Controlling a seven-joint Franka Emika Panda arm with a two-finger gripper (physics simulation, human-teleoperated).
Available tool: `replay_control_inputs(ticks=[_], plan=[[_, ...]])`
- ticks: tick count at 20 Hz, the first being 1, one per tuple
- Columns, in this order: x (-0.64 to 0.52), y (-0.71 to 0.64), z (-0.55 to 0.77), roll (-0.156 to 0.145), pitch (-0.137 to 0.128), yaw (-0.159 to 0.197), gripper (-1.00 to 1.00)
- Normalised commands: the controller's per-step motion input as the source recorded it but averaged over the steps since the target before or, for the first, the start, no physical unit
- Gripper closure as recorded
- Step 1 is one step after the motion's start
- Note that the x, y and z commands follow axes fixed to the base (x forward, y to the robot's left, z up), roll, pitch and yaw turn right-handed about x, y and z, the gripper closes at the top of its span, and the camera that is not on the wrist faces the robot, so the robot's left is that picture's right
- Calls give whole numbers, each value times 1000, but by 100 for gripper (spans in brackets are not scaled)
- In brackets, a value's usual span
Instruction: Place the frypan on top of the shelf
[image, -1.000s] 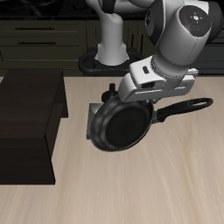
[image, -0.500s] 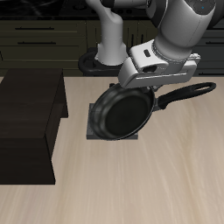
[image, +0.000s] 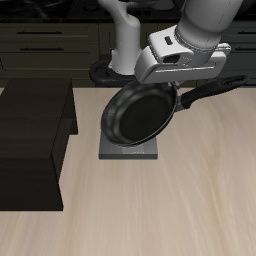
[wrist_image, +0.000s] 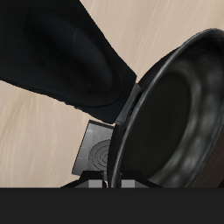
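Observation:
The frypan (image: 138, 112) hangs in the air, tilted steeply so its glossy black inside faces the table's front. Its long handle (image: 212, 88) sticks out sideways. My gripper (image: 178, 94) is shut on the pan's rim close to the handle, with the fingers mostly hidden under the white hand. The shelf (image: 30, 135) is the big dark box standing off to the side of the pan, its flat top bare. In the wrist view the pan's bowl (wrist_image: 179, 114) fills much of the frame, and a broad black shape, probably the handle (wrist_image: 61, 61), crosses in front.
A square grey stove plate (image: 130, 152) with a spiral coil lies on the table right under the pan, also seen as the plate (wrist_image: 96, 153) in the wrist view. Dark drawer cabinets (image: 50, 45) line the back. The robot base (image: 122, 60) stands behind the pan.
The frypan has risen off the stove plate and moved a little farther back with my gripper. It stays tilted, and the plate below now shows more.

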Motion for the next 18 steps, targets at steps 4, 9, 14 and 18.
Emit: replay_control_inputs(ticks=[4, 9, 14, 18], plan=[[-123, -17, 291, -7, -36, 20, 100], [-101, -63, 215, -7, -26, 9, 100], [-54, -49, 168, -14, -15, -5, 100], [-65, -40, 79, 0, 1, -7, 100]])
